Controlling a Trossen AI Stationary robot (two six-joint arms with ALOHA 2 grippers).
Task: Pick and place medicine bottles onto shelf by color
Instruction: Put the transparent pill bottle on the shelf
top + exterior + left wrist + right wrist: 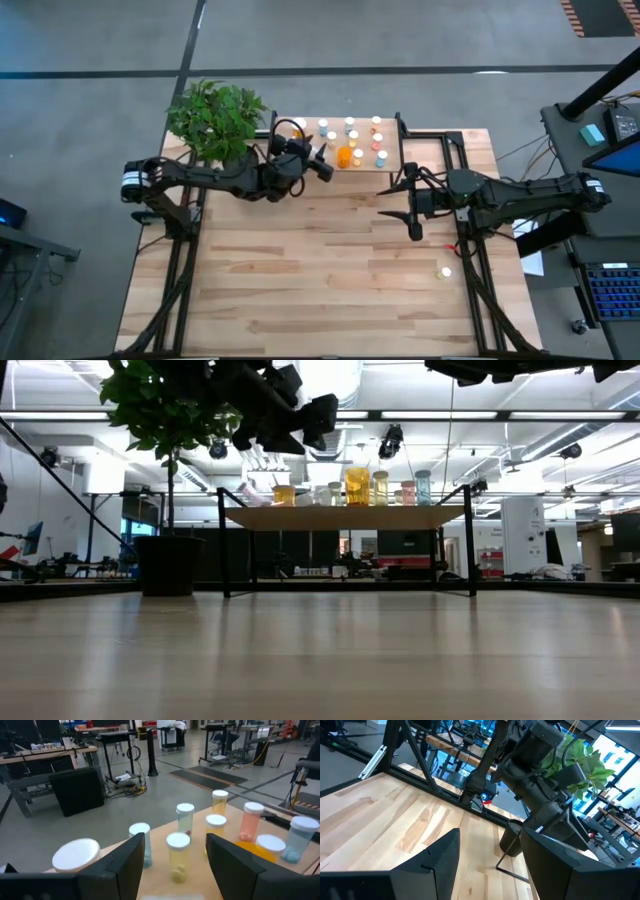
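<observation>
Wood surface: a pale plank desk (300, 270) carries the whole set-up, with both dark arms reaching in from its sides.
Shelf: a low shelf (390, 165) with a light wooden top and thin black legs stands at the far edge of the desk; in the low view (345, 517) its top sits raised on those legs.
Medicine bottles: a cluster of small pale-capped medicine bottles (352, 140) stands upright on the shelf top, tinted orange, pink, blue and yellow.
Large orange bottle: one taller orange bottle (344, 156) stands among them near the front edge of the shelf (357, 485).
Stray bottle: one small bottle (446, 271) lies alone on the desk, well apart from the shelf, near the right side.
Left claw: the left claw (322, 165) hovers above the left part of the shelf, its fingers (127, 865) spread, nothing between them; a yellow bottle (178, 856) stands just ahead of the gap.
Right claw: the right claw (408, 205) hangs over the desk in front of the shelf's right end, spread and empty (490, 860).
Plant: a leafy green plant (215, 118) in a dark pot (168, 565) stands beside the shelf's left end.
</observation>
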